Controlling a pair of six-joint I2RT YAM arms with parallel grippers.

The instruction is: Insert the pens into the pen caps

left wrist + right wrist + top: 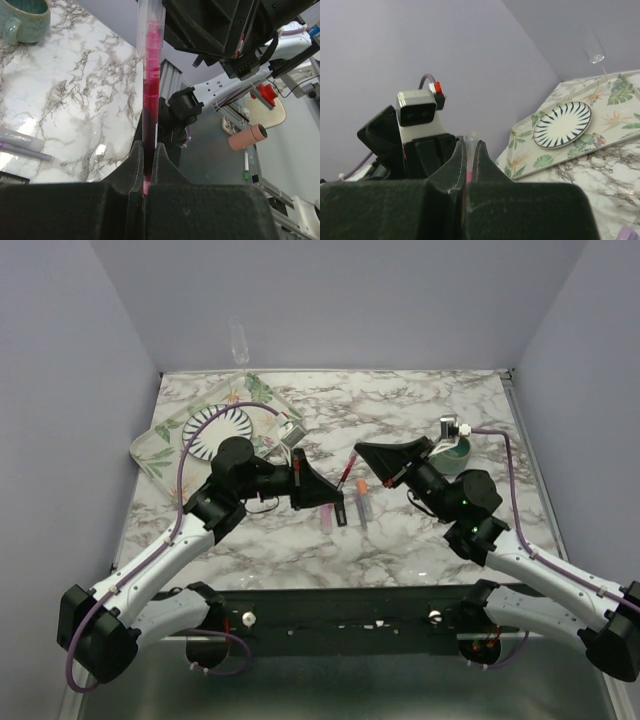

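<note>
A thin red pen (347,471) with a clear barrel hangs in the air between my two grippers. My left gripper (340,489) is shut on its lower end (146,172). The pen (150,90) runs up past the top of the left wrist view. My right gripper (360,452) is shut on the pen's clear tubular end (471,136), which pokes out past the fingertips. On the marble below lie a pink-purple marker (328,519), a black marker (341,512) and a pale grey marker with an orange end (362,506). I see no loose pen caps.
A teal mug (456,456) stands behind the right arm. A floral tray (160,445) carrying a striped plate (221,426) sits at the back left, with a wine glass (239,340) behind it. The table's near edge (340,592) runs well in front of the markers.
</note>
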